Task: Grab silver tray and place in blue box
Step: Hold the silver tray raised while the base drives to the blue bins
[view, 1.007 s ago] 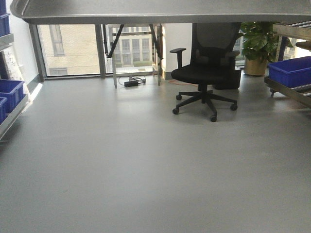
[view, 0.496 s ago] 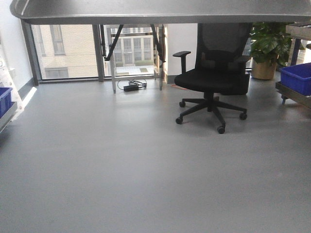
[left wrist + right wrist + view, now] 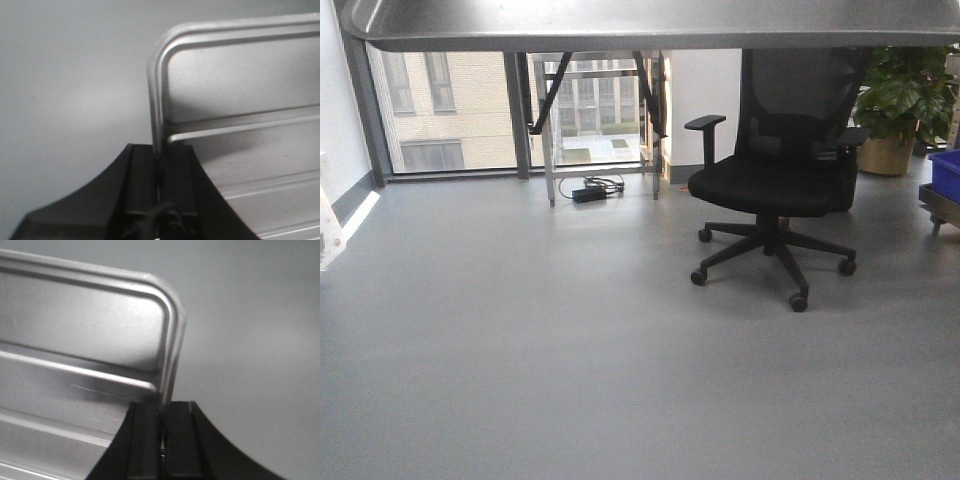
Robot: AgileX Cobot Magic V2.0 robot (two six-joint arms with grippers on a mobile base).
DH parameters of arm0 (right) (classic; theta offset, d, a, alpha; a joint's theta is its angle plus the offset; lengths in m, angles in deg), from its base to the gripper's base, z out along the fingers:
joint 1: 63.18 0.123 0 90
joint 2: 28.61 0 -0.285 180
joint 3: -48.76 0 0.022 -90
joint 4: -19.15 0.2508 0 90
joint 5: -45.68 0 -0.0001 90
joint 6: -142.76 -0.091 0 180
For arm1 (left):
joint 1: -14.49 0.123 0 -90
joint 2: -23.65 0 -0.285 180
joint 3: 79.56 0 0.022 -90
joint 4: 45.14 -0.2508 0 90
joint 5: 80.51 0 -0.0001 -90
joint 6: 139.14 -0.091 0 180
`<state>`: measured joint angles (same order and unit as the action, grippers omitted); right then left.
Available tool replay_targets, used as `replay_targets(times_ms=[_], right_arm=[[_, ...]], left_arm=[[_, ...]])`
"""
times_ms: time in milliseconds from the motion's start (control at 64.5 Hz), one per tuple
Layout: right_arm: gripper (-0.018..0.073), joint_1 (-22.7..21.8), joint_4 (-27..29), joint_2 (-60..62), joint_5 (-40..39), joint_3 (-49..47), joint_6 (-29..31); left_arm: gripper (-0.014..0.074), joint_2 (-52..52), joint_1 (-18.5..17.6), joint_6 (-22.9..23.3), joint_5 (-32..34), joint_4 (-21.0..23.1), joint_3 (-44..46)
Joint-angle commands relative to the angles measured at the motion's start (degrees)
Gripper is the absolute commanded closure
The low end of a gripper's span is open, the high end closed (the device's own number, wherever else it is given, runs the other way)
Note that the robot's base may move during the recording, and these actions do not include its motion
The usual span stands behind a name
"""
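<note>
I hold the silver tray (image 3: 650,22) up in front of me with both arms. In the front view its underside fills the 12 o'clock band from edge to edge, level, with the grey floor (image 3: 570,360) well below it.

My left tool (image 3: 160,156) is clamped on the tray's short edge. The raised rim runs straight down between the two black fingers (image 3: 142,175), one finger outside the rim and one inside. From that wrist the tray spreads toward 2 o'clock, with a rounded corner at 12 and a long straight ridge (image 3: 250,126) crossing its flat bottom.

My right tool (image 3: 162,411) is clamped the same way on the opposite short edge. The rim drops into the narrow slit between its fingers (image 3: 145,440). Here the tray lies toward 10 o'clock, with its rounded corner at 12 and a ridge (image 3: 75,371) running along the bottom. Behind the tray both wrist views show only plain grey.

Only a corner of a blue box (image 3: 948,172) shows, at the 3 o'clock edge of the front view, sitting on a low trolley (image 3: 940,205), well apart from the tray. A black office chair (image 3: 775,170) stands at 2 o'clock, with a potted plant (image 3: 905,100) behind it. A metal frame (image 3: 600,110) stands at the window (image 3: 440,110) near 11 o'clock, with a black power brick (image 3: 588,194) on the floor beneath it.
</note>
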<state>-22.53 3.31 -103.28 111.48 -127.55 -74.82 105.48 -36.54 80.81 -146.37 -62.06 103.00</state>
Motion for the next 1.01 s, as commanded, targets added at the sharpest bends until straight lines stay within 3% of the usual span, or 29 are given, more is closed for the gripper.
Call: replay_targets(times_ms=[0, 992], right_arm=[[0.0503, -0.42, -4.54, 1.42, -1.53, -1.67, 1.12], [0.0503, -0.48, -4.54, 1.42, -1.12, -1.67, 1.12]], left_arm=[[0.0694, -1.68, -0.32, -1.62, -0.71, -3.18, 1.62], [0.0694, -1.05, -0.32, -1.62, -0.71, -2.43, 1.62]])
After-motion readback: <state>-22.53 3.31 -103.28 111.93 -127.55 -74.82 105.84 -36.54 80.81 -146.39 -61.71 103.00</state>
